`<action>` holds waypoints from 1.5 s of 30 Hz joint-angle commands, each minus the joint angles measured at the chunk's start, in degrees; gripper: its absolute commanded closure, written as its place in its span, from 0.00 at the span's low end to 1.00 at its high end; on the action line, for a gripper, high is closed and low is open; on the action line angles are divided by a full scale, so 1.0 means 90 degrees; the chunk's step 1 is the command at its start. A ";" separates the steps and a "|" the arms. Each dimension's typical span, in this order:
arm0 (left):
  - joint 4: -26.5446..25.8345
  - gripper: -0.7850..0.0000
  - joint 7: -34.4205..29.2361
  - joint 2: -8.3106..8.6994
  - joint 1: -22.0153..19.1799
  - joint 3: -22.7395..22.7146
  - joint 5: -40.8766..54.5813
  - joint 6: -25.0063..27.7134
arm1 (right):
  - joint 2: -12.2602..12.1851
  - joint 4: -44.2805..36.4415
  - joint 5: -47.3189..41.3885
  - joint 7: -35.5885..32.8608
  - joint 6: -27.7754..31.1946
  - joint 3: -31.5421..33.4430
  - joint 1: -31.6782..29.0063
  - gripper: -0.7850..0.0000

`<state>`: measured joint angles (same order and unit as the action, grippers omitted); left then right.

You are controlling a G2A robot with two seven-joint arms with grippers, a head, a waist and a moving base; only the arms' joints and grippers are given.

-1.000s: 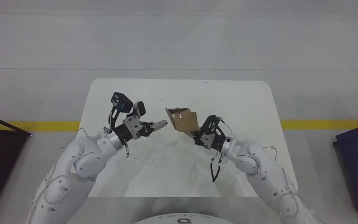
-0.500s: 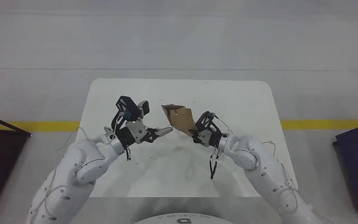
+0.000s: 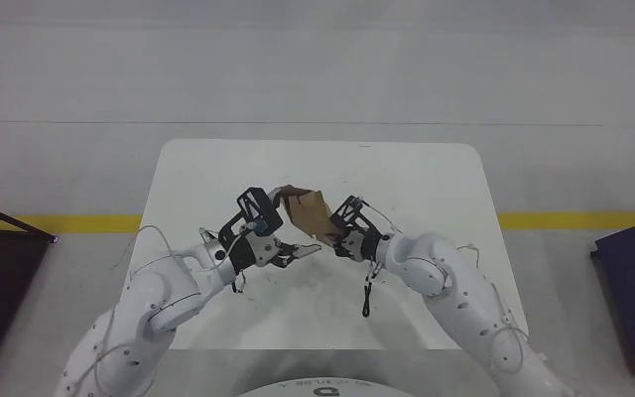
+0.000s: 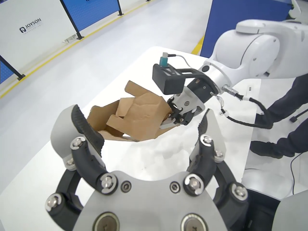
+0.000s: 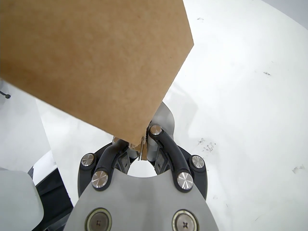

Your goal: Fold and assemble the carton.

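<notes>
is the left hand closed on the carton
No, the left hand is spread wide open; the right hand clamps the carton.

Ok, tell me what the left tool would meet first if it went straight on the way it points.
Probably the carton, gripped by the right tool: it sits straight ahead of the open left tool, in line with the gap between its fingers. How far ahead is unclear.

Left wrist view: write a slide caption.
Open left end effector faces a brown cardboard carton gripped by the right end effector.
</notes>
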<state>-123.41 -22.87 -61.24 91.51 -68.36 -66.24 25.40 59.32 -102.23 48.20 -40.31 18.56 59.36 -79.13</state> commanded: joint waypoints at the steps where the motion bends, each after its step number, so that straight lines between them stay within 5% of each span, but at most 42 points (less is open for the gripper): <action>1: 0.0062 0.00 -0.0074 -0.0003 -0.0042 0.0060 -0.0038 0.0018 | 0.0023 -0.0038 0.0037 -0.0166 -0.0097 -0.0103 0.0102 1.00; 2: 0.0093 0.10 -0.0117 -0.0003 -0.0057 0.0071 -0.0063 0.0004 | 0.0033 -0.0026 0.0046 -0.0213 -0.0118 -0.0138 0.0149 1.00; 8: 0.0201 0.28 -0.0261 0.0011 -0.0037 0.0089 -0.0117 0.0051 | 0.0068 0.0122 -0.0038 -0.0324 -0.0030 -0.0236 0.0343 1.00; 26: 0.0720 0.33 -0.0435 0.0003 -0.0272 0.0273 -0.0413 -0.0025 | 0.0081 0.0023 -0.0096 -0.0388 0.0327 -0.0338 0.0425 1.00; 28: 0.0744 0.38 -0.0446 0.0002 -0.0290 0.0287 -0.0400 -0.0019 | 0.0080 0.0011 -0.0091 -0.0394 0.0351 -0.0343 0.0425 1.00; 30: 0.0760 0.60 -0.0458 0.0001 -0.0298 0.0295 -0.0368 -0.0016 | 0.0081 0.0006 -0.0082 -0.0387 0.0342 -0.0348 0.0424 1.00; 33: 0.0776 0.76 -0.0463 0.0001 -0.0302 0.0309 -0.0309 -0.0002 | 0.0085 0.0007 -0.0060 -0.0304 0.0294 -0.0352 0.0408 1.00; 35: 0.0781 1.00 -0.0466 -0.0002 -0.0311 0.0331 -0.0264 0.0005 | 0.0091 0.0024 -0.0017 -0.0203 0.0237 -0.0349 0.0402 1.00; 45: 0.0679 1.00 -0.0534 -0.0029 -0.0464 0.0524 -0.0160 0.0022 | 0.0129 0.0437 -0.0068 0.0971 0.0451 -0.0274 0.0333 1.00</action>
<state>-117.23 -27.67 -61.49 87.42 -63.76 -67.61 25.71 60.46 -98.77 47.71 -32.28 22.77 56.79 -76.07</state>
